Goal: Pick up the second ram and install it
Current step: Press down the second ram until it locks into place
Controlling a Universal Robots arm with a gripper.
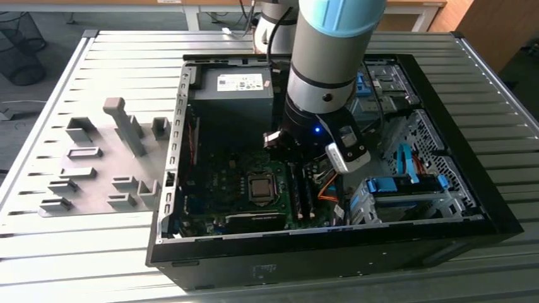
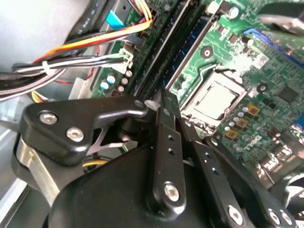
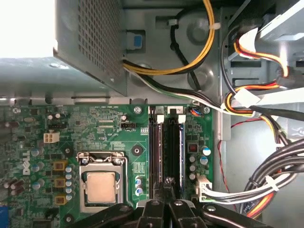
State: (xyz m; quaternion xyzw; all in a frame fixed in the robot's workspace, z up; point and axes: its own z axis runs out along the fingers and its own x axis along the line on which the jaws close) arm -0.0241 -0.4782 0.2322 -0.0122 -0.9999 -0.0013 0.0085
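The end effector (image 3: 167,183) is down inside the open computer case (image 1: 337,255), over the memory slots (image 1: 301,192) of the motherboard (image 3: 109,128). Its 2 fingers (image 2: 169,142) are drawn together and taper to 1 point, with no gap visible between them. I cannot tell whether they are pressing on a board edge, but they are not pinching it.

The second ram (image 2: 192,45) appears as a thin blue board edge standing in the slots, in line with and just beyond the fingertips in the second wrist view. In the first wrist view the same blue edge (image 3: 181,142) lies along the slot farthest from the CPU socket (image 3: 100,185). It looks to be in its slot, not carried, though how fully it is seated cannot be seen.

In the exterior view the slots, and so the stick's long axis, run roughly from 12 o'clock to 6 o'clock. The power supply (image 1: 231,95) is toward 11 o'clock of them and the CPU socket is at 9 o'clock. The fingers meet over the middle of the slots, so the stick's length extends toward both 12 and 6 o'clock from the tips.

The grey holder blocks (image 1: 126,126) stand on the tabletop (image 1: 101,252) at 9 o'clock of the case, well apart from the arm.
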